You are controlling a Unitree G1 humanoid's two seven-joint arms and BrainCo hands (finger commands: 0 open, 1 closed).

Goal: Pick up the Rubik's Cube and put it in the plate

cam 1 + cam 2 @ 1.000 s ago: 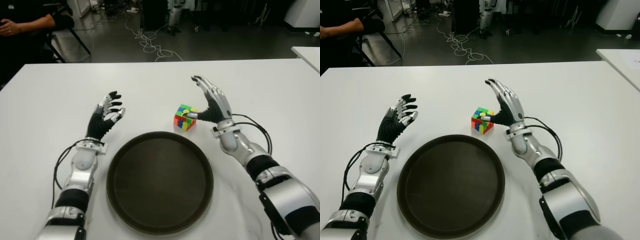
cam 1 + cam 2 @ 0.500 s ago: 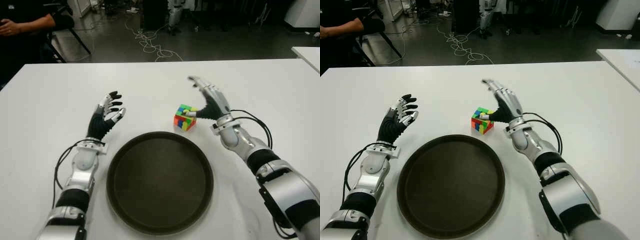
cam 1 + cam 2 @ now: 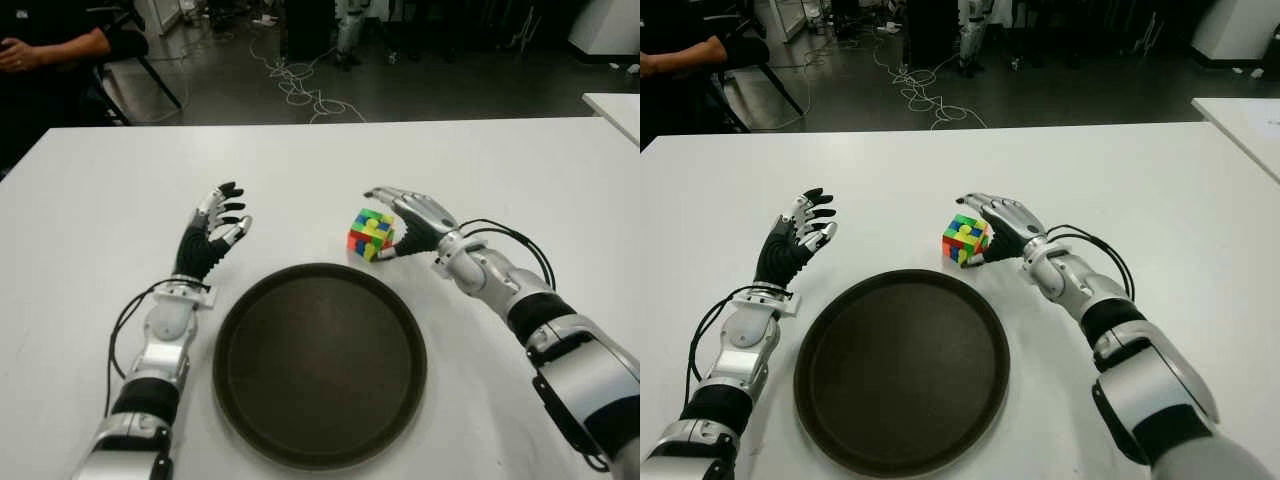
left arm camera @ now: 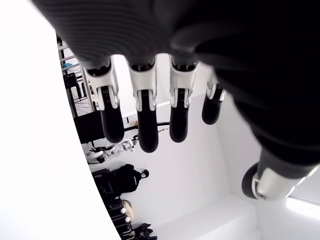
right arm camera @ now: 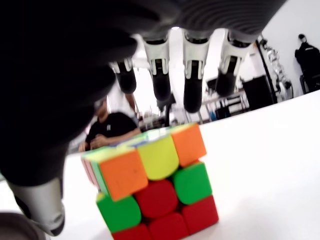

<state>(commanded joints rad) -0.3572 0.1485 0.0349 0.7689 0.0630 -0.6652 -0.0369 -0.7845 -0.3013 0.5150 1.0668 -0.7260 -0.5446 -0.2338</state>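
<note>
step: grasp | my right robot hand (image 3: 408, 214) arches over cube (image 3: 370, 233), fingers apart, not yet clamped | left robot hand (image 3: 212, 238) idle, fingers spread | plate (image 3: 319, 363) near on bench (image 3: 90, 220)

Beyond the white table (image 3: 90, 200), loose cables (image 3: 300, 85) lie on a dark floor (image 3: 420, 90).

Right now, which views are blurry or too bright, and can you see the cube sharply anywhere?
Right wrist view: cube fairly sharp, right hand's fingers soft against a blown-out bright background. Left wrist view: palm a dark blur, table washed out white. Eye views: evenly lit, cube small but clear beside the plate.
</note>
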